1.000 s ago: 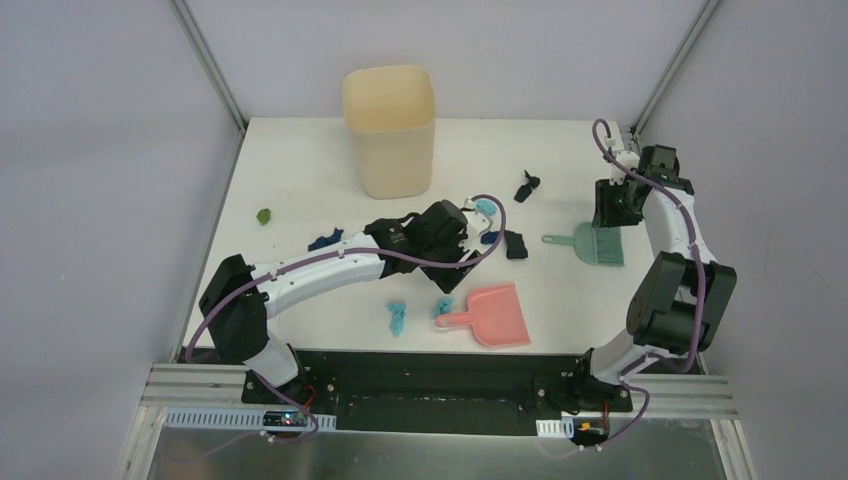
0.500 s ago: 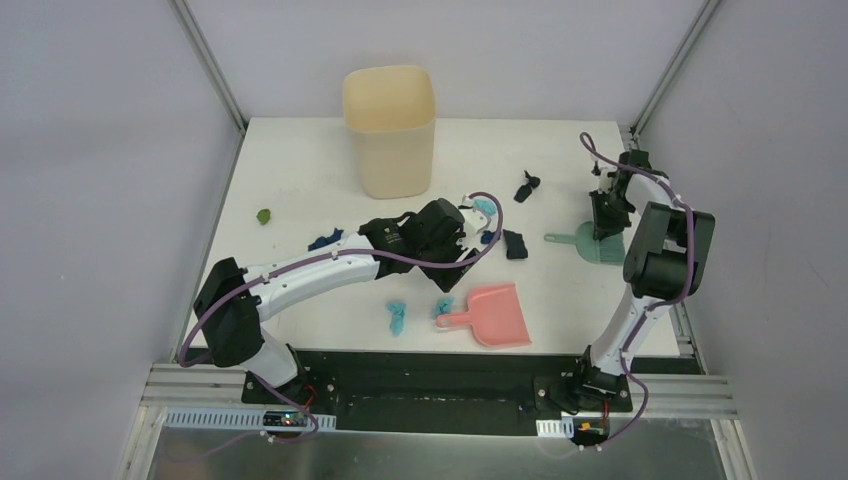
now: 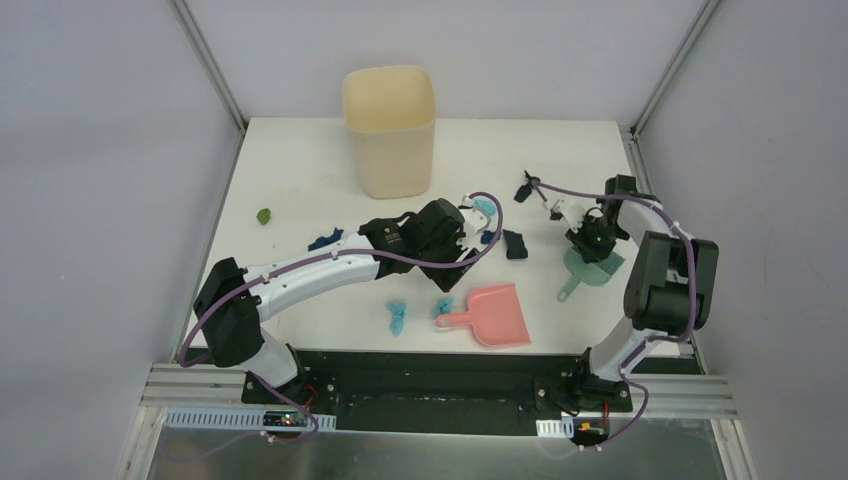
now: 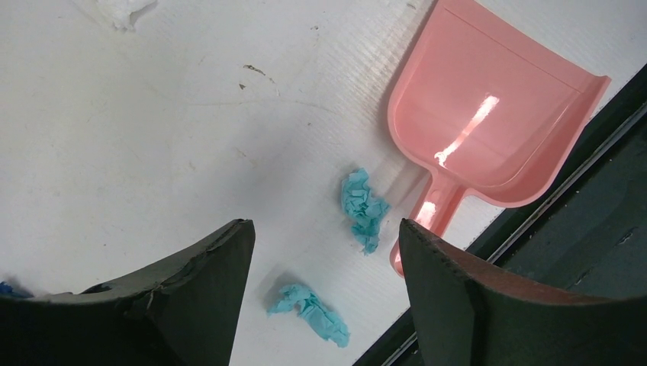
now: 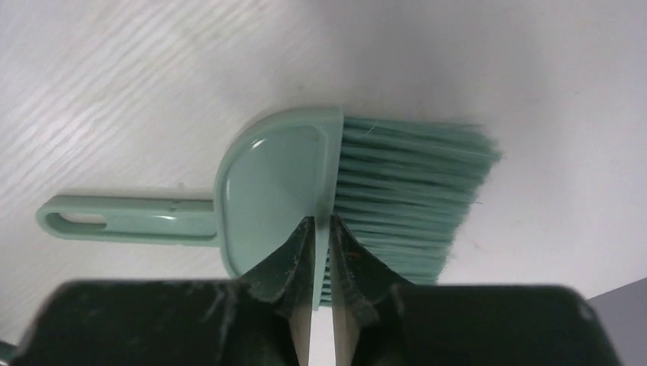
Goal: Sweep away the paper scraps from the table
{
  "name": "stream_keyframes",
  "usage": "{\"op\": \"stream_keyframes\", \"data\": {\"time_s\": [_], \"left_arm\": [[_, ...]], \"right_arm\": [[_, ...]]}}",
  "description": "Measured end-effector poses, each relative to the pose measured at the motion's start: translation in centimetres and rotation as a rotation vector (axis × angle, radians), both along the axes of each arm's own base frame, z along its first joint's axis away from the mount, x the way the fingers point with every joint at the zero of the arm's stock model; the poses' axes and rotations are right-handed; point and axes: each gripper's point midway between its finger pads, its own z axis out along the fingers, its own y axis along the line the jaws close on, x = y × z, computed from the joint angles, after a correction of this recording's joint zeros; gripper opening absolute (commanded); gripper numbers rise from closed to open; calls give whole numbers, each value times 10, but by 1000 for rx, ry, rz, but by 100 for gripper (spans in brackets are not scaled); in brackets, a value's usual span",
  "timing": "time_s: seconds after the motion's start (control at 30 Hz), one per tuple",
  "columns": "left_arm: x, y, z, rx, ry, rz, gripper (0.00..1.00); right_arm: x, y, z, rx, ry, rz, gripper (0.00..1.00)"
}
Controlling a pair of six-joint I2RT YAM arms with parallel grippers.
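Your right gripper (image 5: 320, 223) has its jaws pinched nearly together on the head of the teal plastic hand brush (image 5: 275, 183). Your left gripper (image 4: 324, 226) hangs with jaws wide. Two light blue crumpled paper scraps (image 4: 362, 210) lie on the flat white table (image 4: 152, 114) between them, with the pink plastic dustpan (image 4: 488, 107) just beyond.

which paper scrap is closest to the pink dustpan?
The light blue scrap right beside the dustpan handle. The other light blue scrap lies further left, clear of it.
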Motion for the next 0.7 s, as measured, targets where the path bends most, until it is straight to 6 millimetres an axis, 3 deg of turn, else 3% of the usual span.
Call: {"op": "stream_keyframes", "data": {"time_s": [0.1, 0.2, 0.23, 0.33, 0.43, 0.53, 0.7], "left_arm": [[0, 0, 0, 0, 0, 0, 71], [0, 0, 0, 1, -1, 1, 71], [0, 0, 0, 1, -1, 1, 71], [0, 0, 0, 1, -2, 1, 71], [0, 0, 0, 0, -1, 2, 71], [0, 0, 0, 1, -2, 2, 71], [1, 1, 3, -6, -12, 7, 72]], "right_arm": [[-12, 4, 10, -7, -69, 71, 39], [1, 9, 44, 23, -202, -19, 60], [8, 12, 66, 50, -268, -92, 63], [11, 19, 109, 122, -363, -277, 66], [-7, 35, 141, 246, -365, -514, 72], [-32, 53, 130, 316, -214, -697, 71], [-68, 61, 68, 245, 106, -896, 66]]}}
